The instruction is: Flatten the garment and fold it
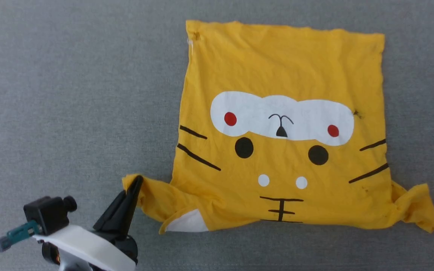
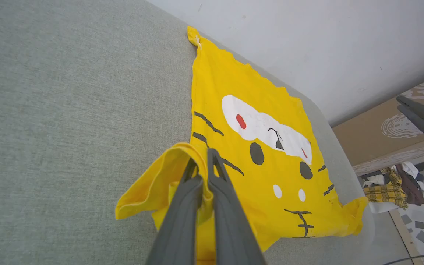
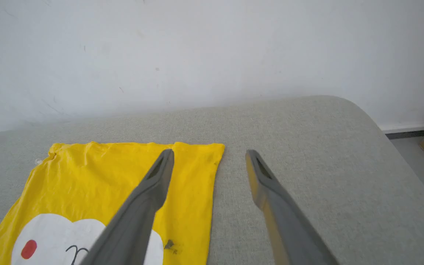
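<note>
Currently looking at the garment [image 1: 281,113], spread print-up on the grey padded surface [image 1: 70,94], right of centre in the head view, with its straight hem toward the wall [image 3: 197,55] and both sleeves along the near edge. Reads as nearly square in the body, so no strong long axis there; taking instead the line through the two sleeves, running left to right across the robot, as the axis that matters. Noting the left sleeve [image 1: 149,199] drawn out to a point and lifted a little off the surface, and the right sleeve [image 1: 416,207] bunched and twisted, with creases along the near edge between them.

Outward to the left gripper [image 1: 136,184]: clamped tight on the tip of the left sleeve, with yellow cloth pinched between the fingers in the left wrist view. Then to the right gripper [image 3: 208,156]: spread wide and holding nothing, off the garment's right edge in the head view, aimed toward the far hem corner, well apart from the crumpled right sleeve.

Judging the flattening unfinished. Probably calls for the right arm, the nearer one, to come toward the robot to that sleeve. Then a pull rightward along the sleeve line, opposite the left grip.
</note>
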